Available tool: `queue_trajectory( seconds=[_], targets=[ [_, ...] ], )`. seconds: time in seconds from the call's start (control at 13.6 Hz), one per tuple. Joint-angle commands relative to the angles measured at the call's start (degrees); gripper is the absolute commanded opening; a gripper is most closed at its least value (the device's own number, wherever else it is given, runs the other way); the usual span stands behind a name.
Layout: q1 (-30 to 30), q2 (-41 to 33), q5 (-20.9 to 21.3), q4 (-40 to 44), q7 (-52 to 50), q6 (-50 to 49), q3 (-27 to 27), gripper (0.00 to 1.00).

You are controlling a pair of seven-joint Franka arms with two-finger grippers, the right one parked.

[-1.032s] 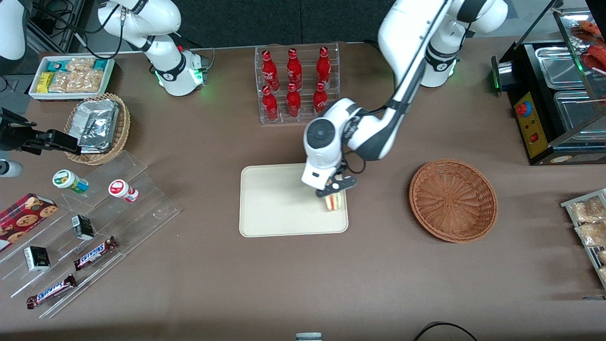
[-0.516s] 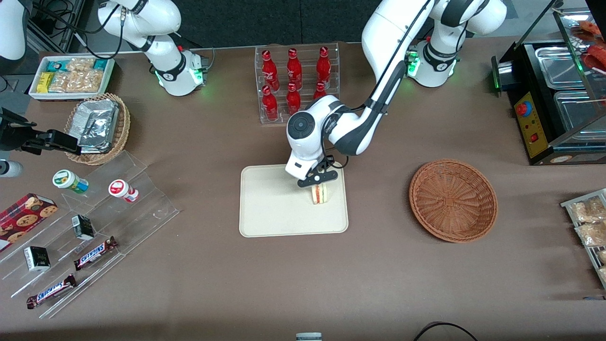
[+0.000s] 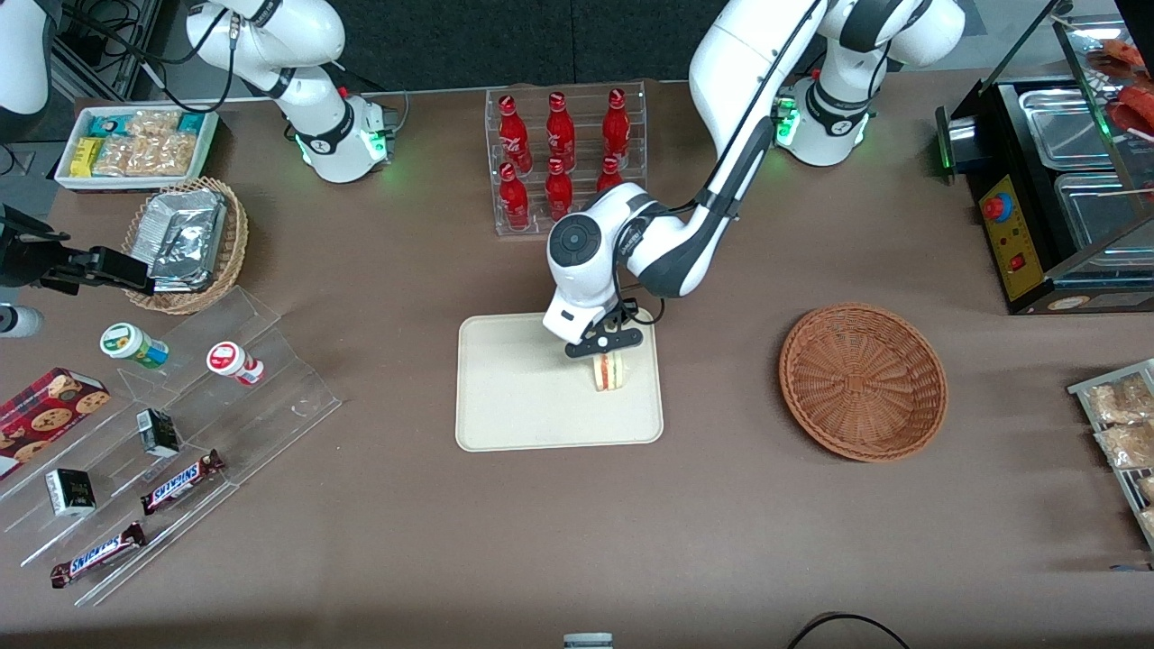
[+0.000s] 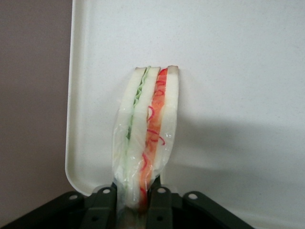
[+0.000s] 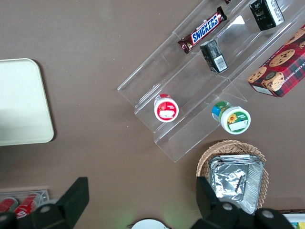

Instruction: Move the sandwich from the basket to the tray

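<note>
- I judge the job nearly done: the small triangular sandwich [image 3: 609,371] of pale white bread is out of the basket and over the tray; what remains is to let go and lift clear.
- My left arm's black two-finger claw [image 3: 605,342] is closed on the sandwich, its fingers [image 4: 106,202] pinching the wrapped wedge at the end nearest the wrist.
- The wedge stands on edge and points straight out from the claw, green shreds in one layer and red in the other, under a clear film wrap.
- Whether its lower edge already touches the tray I cannot tell.
- Beneath the claw lies the flat cream rectangular tray [image 3: 523,397], its rounded corner just beside the fingers in the wrist view.
- The round reddish-brown wicker basket [image 3: 863,381] sits empty, well apart from the claw toward the working arm's end of the brown table [image 3: 577,523].
</note>
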Motion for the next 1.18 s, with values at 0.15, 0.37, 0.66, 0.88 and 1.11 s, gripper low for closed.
queue_trajectory(
  seconds=[0.15,0.37,0.66,0.88,1.11],
  targets=[
    [1.62,-3.44,-0.23,7.41,0.14,-11.09,1.06,1.0],
    [5.67,-8.54,-0.24,12.44,-0.3,-23.16,0.97,1.0],
    [11.12,-16.72,0.11,12.54,0.48,-30.55,1.06,1.0],
    [17.43,-22.34,0.29,12.27,3.19,-36.1,0.97,1.0],
    [23.76,-26.65,-0.41,12.01,14.6,-42.5,0.88,1.0]
  ],
)
